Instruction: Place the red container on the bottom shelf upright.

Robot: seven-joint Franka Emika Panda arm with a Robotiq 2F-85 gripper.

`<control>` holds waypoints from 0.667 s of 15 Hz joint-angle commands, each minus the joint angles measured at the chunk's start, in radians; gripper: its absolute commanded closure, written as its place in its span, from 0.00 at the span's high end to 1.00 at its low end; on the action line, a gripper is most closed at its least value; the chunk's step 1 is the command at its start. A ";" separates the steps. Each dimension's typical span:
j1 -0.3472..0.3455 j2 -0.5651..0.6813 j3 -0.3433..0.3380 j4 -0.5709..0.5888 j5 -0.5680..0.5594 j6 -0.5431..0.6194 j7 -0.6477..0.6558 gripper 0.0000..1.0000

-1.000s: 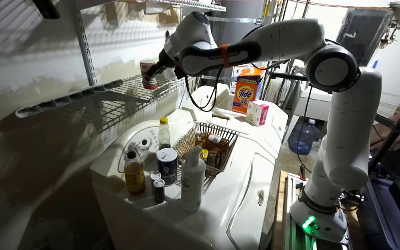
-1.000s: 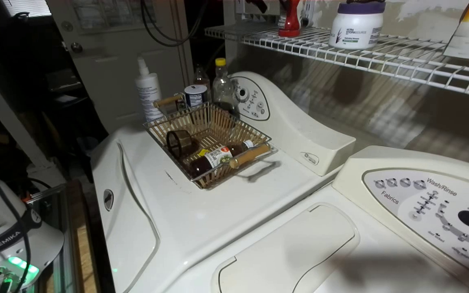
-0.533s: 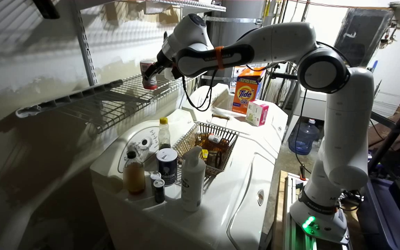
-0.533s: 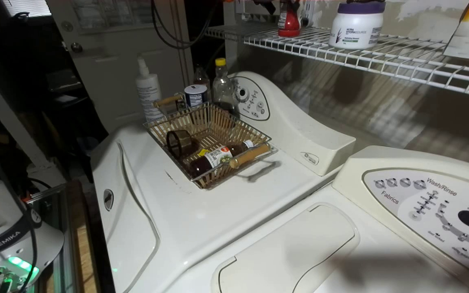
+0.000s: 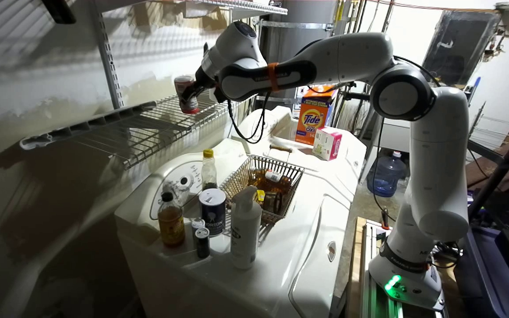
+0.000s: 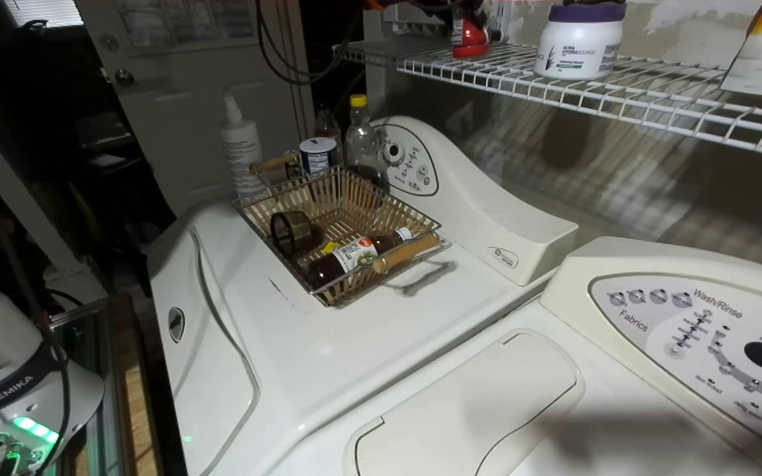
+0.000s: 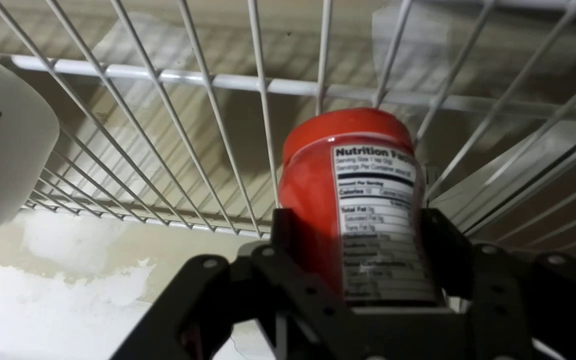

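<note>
Your arm (image 5: 360,57) has shifted since the earlier frame, and the red container (image 5: 189,105) has tipped with it, upper end leaning away from the arm in an exterior view; your jaws are clamped on its body, one on each side; it is held over the bottom shelf (image 6: 619,102), your surface here, between front and back edges, apart from the visible corners; whether its low red end (image 7: 347,131) touches is unclear; expect light, stiff plastic, smooth enough to slip, hardly fragile, so keep your hold at mid-body; the wrist view alone makes the "Nutrition Facts" heading readable beside that red end, so you may well have it upside down; an exterior view gives you the purple-lidded tub (image 6: 578,46) almost whole, near the surface's front edge, but cuts off your container's upper end.
</note>
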 commanded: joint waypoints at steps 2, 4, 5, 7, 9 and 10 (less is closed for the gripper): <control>0.033 0.030 -0.032 0.050 -0.075 0.005 -0.036 0.39; 0.049 0.028 -0.044 0.048 -0.138 0.009 -0.062 0.37; 0.056 0.026 -0.048 0.046 -0.171 0.009 -0.081 0.37; 0.071 0.024 -0.057 0.045 -0.241 0.007 -0.113 0.37; 0.079 0.022 -0.058 0.041 -0.298 0.010 -0.158 0.37; 0.082 0.020 -0.057 0.038 -0.323 0.008 -0.184 0.37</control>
